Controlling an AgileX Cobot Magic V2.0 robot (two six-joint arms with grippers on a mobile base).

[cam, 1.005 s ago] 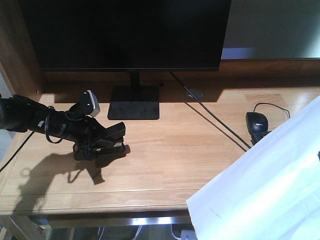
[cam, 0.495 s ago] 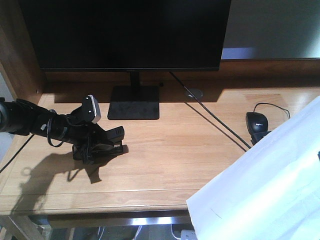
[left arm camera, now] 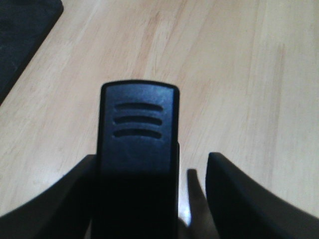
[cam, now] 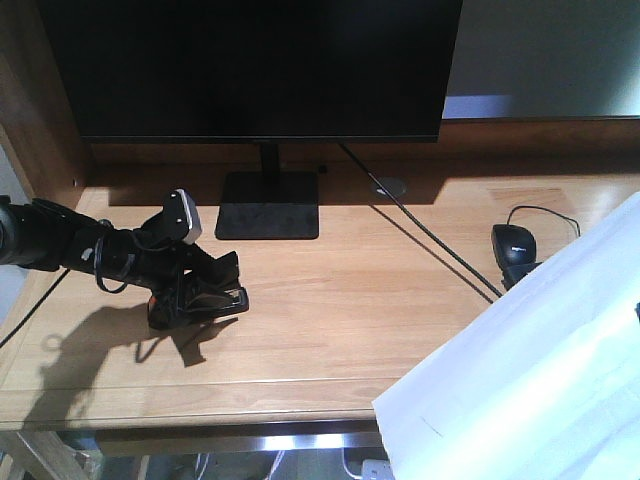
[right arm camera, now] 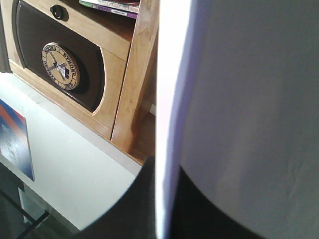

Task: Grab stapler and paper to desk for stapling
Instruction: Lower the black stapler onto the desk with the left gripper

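Left wrist view, left end effector [left arm camera: 152, 157] released, stapler [left arm camera: 137, 144] within its gap, against one side

Stapler [left arm camera: 137, 144], black: 1.
Paper [cam: 530, 370], white: 1 sheet discernible.
Table [cam: 330, 330], light wood: 1.
Monitor [cam: 250, 70] on stand: 1.
Computer mouse [cam: 513, 246], black: 1.
Cables [cam: 430, 240]: several.
Grommet [cam: 390, 186] in tabletop: 1.

Front overlooks desk [cam: 350, 300]; left wrist seemingly skims it.
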